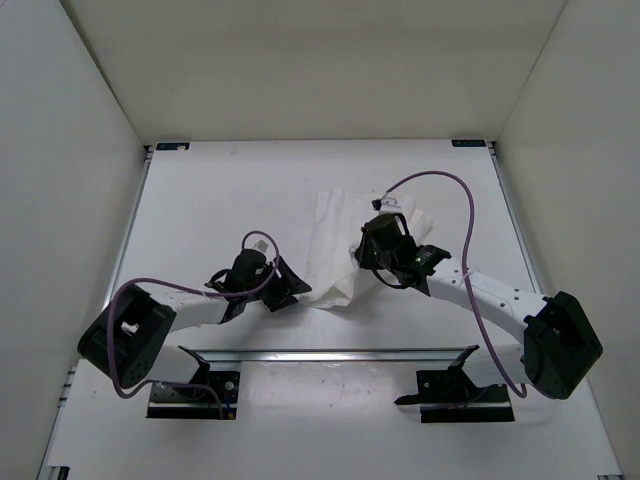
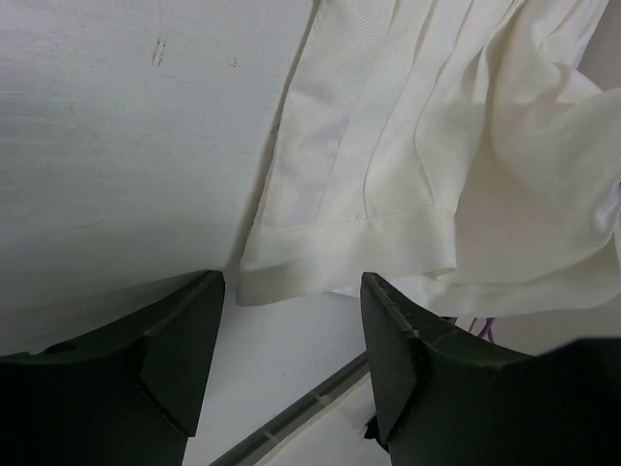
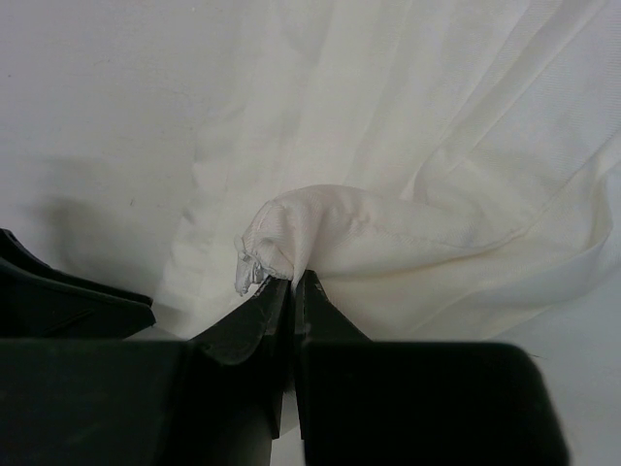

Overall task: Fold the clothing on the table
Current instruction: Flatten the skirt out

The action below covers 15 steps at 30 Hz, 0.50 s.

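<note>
Right gripper [image 3: 291, 283]: jaws pressed together on a bunched fold of the clothing [image 3: 417, 165]. The pinched cloth bulges in a rounded lump just above the fingertips, and a frayed, greyish corner sticks out on the left side of the lump.

Left gripper [image 2: 291, 286]: jaws standing wide apart, holding nothing. The dark fingers [image 2: 184, 330] frame the stitched hem of the garment, which lies just beyond their tips. Whether either finger touches the cloth cannot be told.

Clothing: one piece, thin, white, with pleat-like ribs running lengthwise and a folded, sewn hem. It lies rumpled near the middle of the table [image 1: 220, 200], with the left gripper at its near-left corner and the right gripper near its middle. The part towards the far edge lies flat, and the part near the right gripper is gathered in loose folds.

Table: white, matte, flat. The silver rail [image 1: 330, 353] runs across its near side, in front of the arm bases.

Purple cable [image 1: 470, 215]: loops in an arc above the right arm. A second one trails around the left arm.

Enclosure walls [image 1: 60, 150]: plain white, on the left, right and far sides.
</note>
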{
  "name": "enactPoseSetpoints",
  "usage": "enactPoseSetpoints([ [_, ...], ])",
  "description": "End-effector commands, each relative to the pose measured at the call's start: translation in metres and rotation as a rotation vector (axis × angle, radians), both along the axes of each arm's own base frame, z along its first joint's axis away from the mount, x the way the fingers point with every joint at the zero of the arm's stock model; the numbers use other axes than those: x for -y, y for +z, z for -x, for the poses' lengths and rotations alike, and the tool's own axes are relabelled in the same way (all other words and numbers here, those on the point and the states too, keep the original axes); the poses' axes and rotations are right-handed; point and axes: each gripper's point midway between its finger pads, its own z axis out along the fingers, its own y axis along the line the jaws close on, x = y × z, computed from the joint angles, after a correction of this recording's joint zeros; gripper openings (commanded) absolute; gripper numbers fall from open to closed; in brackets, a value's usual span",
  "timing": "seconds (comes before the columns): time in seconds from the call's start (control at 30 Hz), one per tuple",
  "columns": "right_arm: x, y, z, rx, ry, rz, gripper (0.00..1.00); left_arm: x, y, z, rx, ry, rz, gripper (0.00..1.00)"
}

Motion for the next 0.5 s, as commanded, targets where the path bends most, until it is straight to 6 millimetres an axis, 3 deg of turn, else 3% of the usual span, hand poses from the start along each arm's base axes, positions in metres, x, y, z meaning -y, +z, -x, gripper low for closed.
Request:
enactPoseSetpoints([
  [0.0, -0.004, 0.022, -0.009, 0.067, -0.016, -0.034, 0.0, -0.008, -0.017, 0.002, -0.008, 0.016, -0.059, 0.69],
  [0.1, -0.004, 0.022, -0.009, 0.066, -0.016, -0.036, 0.0, -0.005, -0.027, 0.007, -0.03, -0.017, -0.069, 0.6],
  [0.23, -0.004, 0.024, -0.011, 0.071, -0.019, -0.037, 0.0, 0.0, -0.029, 0.01, -0.04, -0.042, -0.076, 0.56],
  [0.37, -0.004, 0.024, -0.012, 0.072, -0.02, -0.033, 0.0, -0.004, -0.035, 0.014, -0.051, -0.05, -0.091, 0.43],
  [0.43, -0.007, 0.025, -0.013, 0.075, -0.011, -0.036, 0.0, -0.006, -0.035, 0.011, -0.049, -0.04, -0.085, 0.27],
  [0.47, -0.006, 0.028, -0.015, 0.081, -0.016, -0.035, 0.0, -0.007, -0.038, 0.016, -0.065, -0.049, -0.088, 0.08],
])
